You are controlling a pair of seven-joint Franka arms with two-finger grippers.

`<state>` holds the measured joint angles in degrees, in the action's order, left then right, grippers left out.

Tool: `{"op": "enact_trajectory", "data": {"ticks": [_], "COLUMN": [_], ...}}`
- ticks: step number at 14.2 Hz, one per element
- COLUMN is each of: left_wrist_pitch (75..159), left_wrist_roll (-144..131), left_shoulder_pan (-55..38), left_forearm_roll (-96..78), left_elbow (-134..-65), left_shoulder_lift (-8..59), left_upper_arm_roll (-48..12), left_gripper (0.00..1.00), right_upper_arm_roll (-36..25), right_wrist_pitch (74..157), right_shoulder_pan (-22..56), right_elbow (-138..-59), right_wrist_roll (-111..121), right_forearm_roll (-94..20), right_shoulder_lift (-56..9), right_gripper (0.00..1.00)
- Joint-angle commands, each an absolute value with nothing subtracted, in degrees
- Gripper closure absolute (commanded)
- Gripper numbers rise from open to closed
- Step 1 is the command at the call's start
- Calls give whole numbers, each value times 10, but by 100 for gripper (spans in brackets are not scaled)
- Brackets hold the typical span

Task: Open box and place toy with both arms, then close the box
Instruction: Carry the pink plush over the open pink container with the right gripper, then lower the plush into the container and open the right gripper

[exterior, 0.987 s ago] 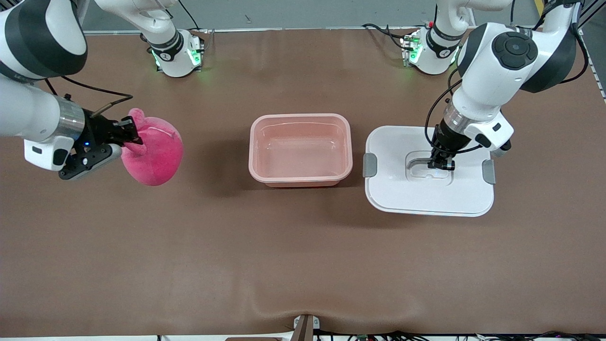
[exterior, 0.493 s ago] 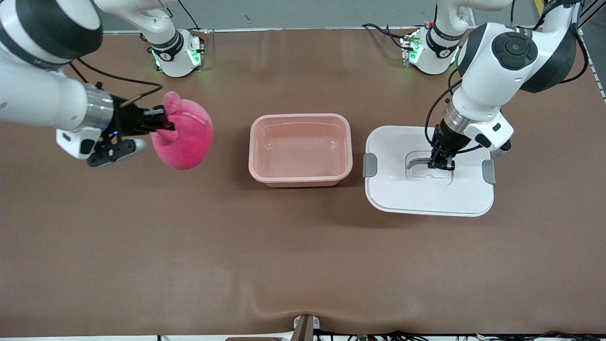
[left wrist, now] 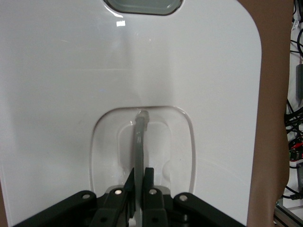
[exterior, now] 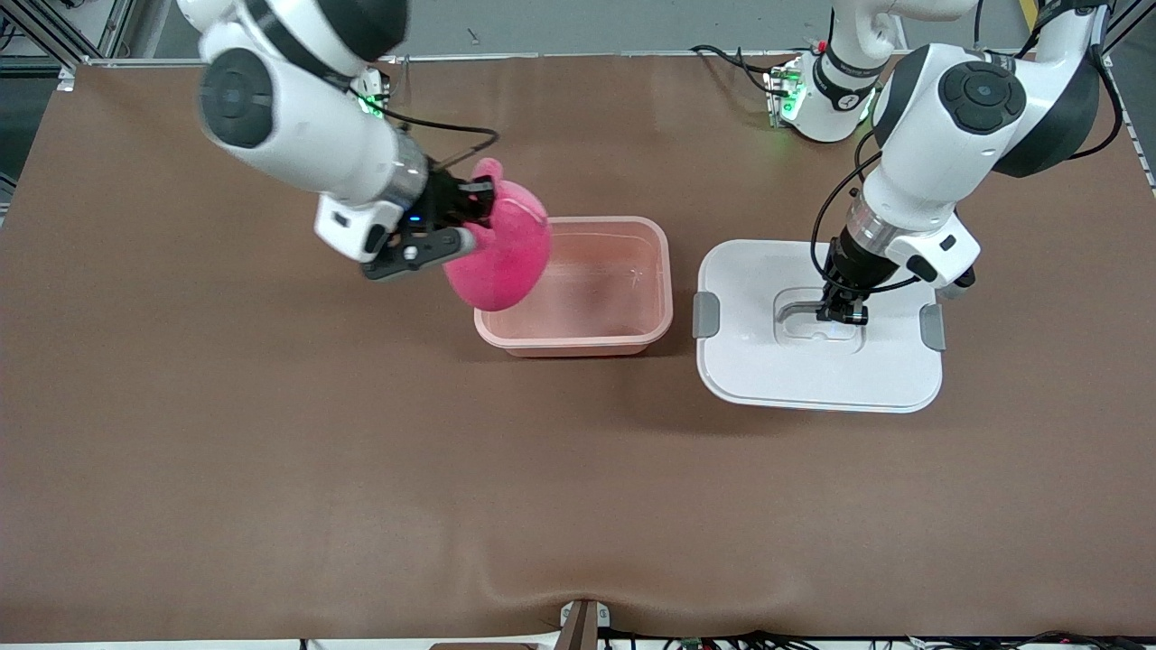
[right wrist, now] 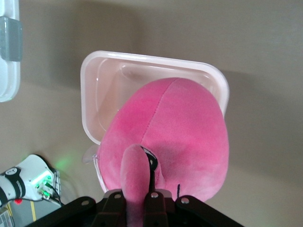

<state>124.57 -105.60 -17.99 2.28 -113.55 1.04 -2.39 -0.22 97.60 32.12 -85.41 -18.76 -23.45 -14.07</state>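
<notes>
In the front view, the right gripper [exterior: 477, 215] hangs in the air over the end of the box [exterior: 596, 287] that lies toward the right arm's end of the table, its fingers pinched tight on a fold of the toy [exterior: 502, 255], which dangles over that rim. The box sits open on the brown table [exterior: 271, 451]. Its lid [exterior: 817, 327] is held up in the air beside it, toward the left arm's end, with 2 grey clips on its sides. The left gripper [exterior: 843, 314] is down in the lid's recess, closed on the clear handle [exterior: 795, 308]. In the left wrist view, the left gripper [left wrist: 139, 176] has its 2 fingers pressed against the handle [left wrist: 139, 142] from both sides. In the right wrist view, the right gripper [right wrist: 138, 185] clamps a nub of the toy [right wrist: 175, 132], and the plush hangs over one end of the box [right wrist: 97, 90].
</notes>
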Motion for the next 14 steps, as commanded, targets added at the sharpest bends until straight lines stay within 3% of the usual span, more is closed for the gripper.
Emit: {"op": "enact_trajectory", "data": {"ticks": [1,14], "left_wrist_pitch": [1253,1253], "left_wrist_roll": [-1041,-1041], "left_shoulder_pan": [-174,-175], "left_forearm_roll": [11,11], "left_elbow": [-1154,-1158], "left_shoulder_lift": [-10,-10], "left_upper_arm_roll": [-27,-28], "left_gripper": [100,100], "right_upper_arm_roll": [-11,-11], "right_wrist_pitch": [990,1027], "right_shoulder_pan": [337,377], "right_elbow": [-839,-839], "right_wrist_roll": [-202,-202], "right_forearm_roll": [-234,-192], "right_shoulder_lift": [-162,-217], "right_gripper": [100,100]}}
